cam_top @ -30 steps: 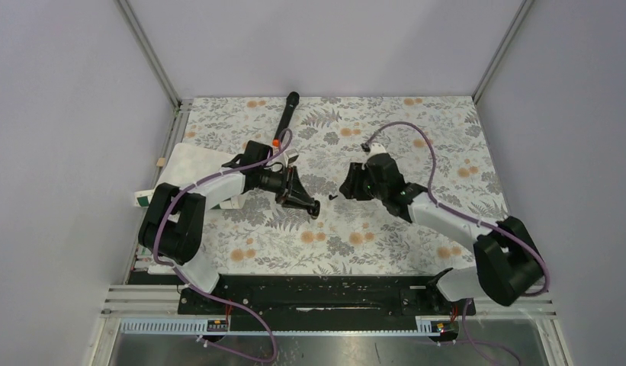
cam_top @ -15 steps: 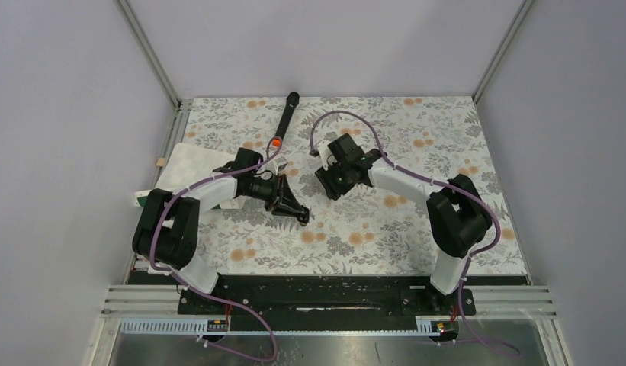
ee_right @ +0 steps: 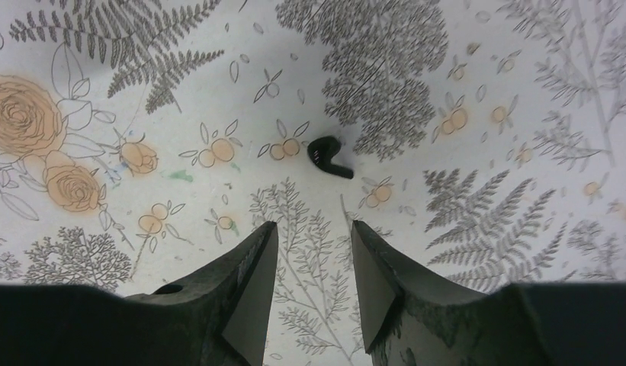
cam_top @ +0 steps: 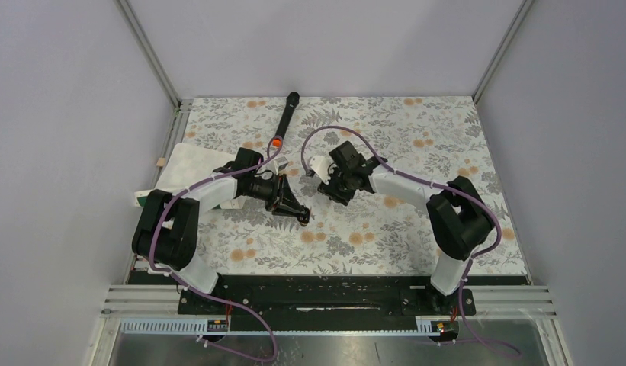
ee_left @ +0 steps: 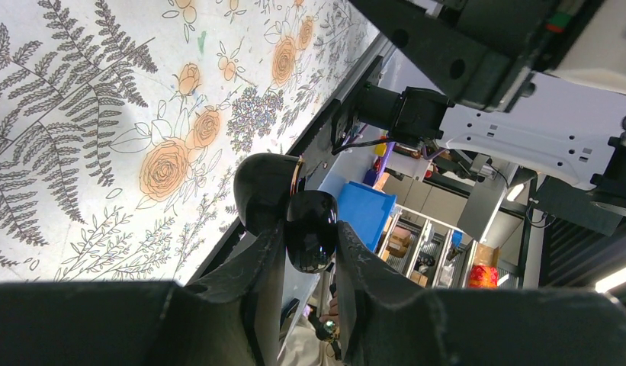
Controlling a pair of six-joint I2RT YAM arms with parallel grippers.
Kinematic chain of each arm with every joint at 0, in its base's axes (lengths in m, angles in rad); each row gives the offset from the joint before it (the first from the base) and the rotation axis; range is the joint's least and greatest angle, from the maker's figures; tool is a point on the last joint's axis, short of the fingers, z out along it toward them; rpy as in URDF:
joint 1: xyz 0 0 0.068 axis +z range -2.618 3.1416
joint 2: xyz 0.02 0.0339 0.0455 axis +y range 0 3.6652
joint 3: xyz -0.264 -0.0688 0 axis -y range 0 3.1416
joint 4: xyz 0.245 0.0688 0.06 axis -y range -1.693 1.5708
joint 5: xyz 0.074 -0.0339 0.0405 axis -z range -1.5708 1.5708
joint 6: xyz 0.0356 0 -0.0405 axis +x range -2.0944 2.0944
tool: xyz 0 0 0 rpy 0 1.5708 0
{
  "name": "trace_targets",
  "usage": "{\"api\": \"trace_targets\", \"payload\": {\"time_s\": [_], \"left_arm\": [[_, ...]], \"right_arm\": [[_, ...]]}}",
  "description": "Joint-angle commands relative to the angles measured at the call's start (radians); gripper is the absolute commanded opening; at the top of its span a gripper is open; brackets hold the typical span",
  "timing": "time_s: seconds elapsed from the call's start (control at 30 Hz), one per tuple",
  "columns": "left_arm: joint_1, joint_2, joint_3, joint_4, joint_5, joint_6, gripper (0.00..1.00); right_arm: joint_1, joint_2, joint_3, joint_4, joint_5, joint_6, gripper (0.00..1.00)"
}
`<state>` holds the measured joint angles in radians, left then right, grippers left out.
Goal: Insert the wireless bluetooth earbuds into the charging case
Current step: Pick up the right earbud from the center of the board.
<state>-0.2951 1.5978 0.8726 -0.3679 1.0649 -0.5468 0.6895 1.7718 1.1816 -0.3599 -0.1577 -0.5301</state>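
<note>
I count one earbud [ee_right: 329,157], one charging case [ee_left: 310,229], one black stick [cam_top: 285,120] with an orange spot, and one white pad [cam_top: 189,164].

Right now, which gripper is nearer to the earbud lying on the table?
Right. The right gripper hangs above the table with open fingers, the earbud just ahead of them. The left gripper, shut on the charging case, is farther off to the left.

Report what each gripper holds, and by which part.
Left gripper pinches the charging case across one glossy half, its lid open. Right gripper holds nothing; its open jaws hover over an earbud on the table.
</note>
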Motion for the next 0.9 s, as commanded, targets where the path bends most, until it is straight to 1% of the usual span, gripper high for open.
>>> {"api": "trace_targets", "payload": {"time_s": [0.0,0.07,0.2,0.33,0.73,0.87], "left_arm": [[0.002,-0.015,0.013,0.031,0.016,0.011,0.00],[0.002,-0.016,0.014,0.030,0.015,0.011,0.00],[0.003,-0.011,0.014,0.030,0.018,0.012,0.00],[0.002,-0.009,0.018,0.033,0.021,0.007,0.00],[0.002,-0.004,0.020,0.056,0.031,-0.008,0.00],[0.003,-0.002,0.020,0.057,0.033,-0.007,0.00]], "right_arm": [[0.014,0.049,0.108,-0.043,0.020,-0.120,0.48],[0.015,0.074,0.136,-0.083,0.024,-0.146,0.48],[0.019,0.098,0.145,-0.064,0.027,-0.169,0.48],[0.023,0.157,0.203,-0.124,0.066,-0.186,0.46],[0.028,0.232,0.288,-0.201,0.093,-0.202,0.43],[0.029,0.258,0.327,-0.235,0.077,-0.210,0.41]]}}
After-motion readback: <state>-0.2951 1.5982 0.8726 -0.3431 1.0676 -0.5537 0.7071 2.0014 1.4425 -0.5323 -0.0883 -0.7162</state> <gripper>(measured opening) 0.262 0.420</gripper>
